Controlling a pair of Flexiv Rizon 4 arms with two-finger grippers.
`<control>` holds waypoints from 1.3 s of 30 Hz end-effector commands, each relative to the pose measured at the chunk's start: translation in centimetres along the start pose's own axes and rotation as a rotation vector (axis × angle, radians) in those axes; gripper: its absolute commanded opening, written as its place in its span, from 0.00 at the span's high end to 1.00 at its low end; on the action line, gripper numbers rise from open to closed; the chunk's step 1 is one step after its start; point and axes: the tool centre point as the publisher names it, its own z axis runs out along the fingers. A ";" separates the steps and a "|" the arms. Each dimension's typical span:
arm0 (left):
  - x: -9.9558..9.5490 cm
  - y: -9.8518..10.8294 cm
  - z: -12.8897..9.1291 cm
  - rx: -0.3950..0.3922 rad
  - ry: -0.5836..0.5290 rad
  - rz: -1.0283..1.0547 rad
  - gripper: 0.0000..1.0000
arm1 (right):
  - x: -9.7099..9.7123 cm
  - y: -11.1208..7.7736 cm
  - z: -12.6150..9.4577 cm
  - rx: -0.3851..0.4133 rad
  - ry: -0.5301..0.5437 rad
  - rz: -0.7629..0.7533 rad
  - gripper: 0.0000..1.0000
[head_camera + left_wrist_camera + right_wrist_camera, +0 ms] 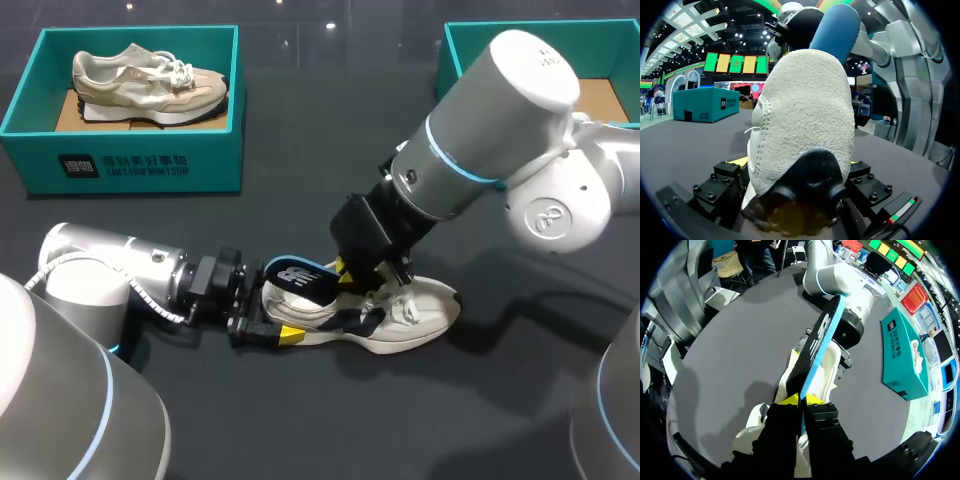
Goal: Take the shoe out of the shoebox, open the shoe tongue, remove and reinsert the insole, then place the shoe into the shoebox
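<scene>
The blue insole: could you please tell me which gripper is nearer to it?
Right. The right gripper is shut on the insole; the left gripper is shut on the shoe at its heel, below the insole.

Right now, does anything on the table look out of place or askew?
The black insole juts askew from the white shoe, pinched by the right gripper while the left gripper clamps its heel. Nothing else stands out.

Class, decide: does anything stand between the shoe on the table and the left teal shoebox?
No, the dark table between the shoe and that shoebox shows nothing, though another shoe already lies inside the box.
</scene>
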 end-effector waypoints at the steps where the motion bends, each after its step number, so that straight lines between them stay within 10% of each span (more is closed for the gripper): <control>1: -0.2 0.3 0.0 0.000 0.002 0.000 1.00 | -1.5 2.0 0.7 0.025 0.055 -0.020 1.00; 15: -0.2 0.3 0.0 0.000 0.002 0.000 1.00 | -3.3 2.1 2.8 0.050 0.166 0.147 1.00; 20: -0.2 0.3 0.0 0.000 0.002 0.000 1.00 | -3.1 1.6 2.7 0.077 0.152 0.223 0.58; 24: -0.2 0.3 0.0 0.000 0.002 0.000 1.00 | -2.9 1.8 2.1 0.095 0.143 0.254 0.53; 27: -0.2 0.3 0.0 0.000 0.002 0.000 1.00 | -2.9 2.2 1.5 0.109 0.152 0.291 0.00; 39: -0.2 0.3 0.0 0.000 0.002 0.000 1.00 | -3.1 2.6 0.5 0.080 0.160 0.310 0.00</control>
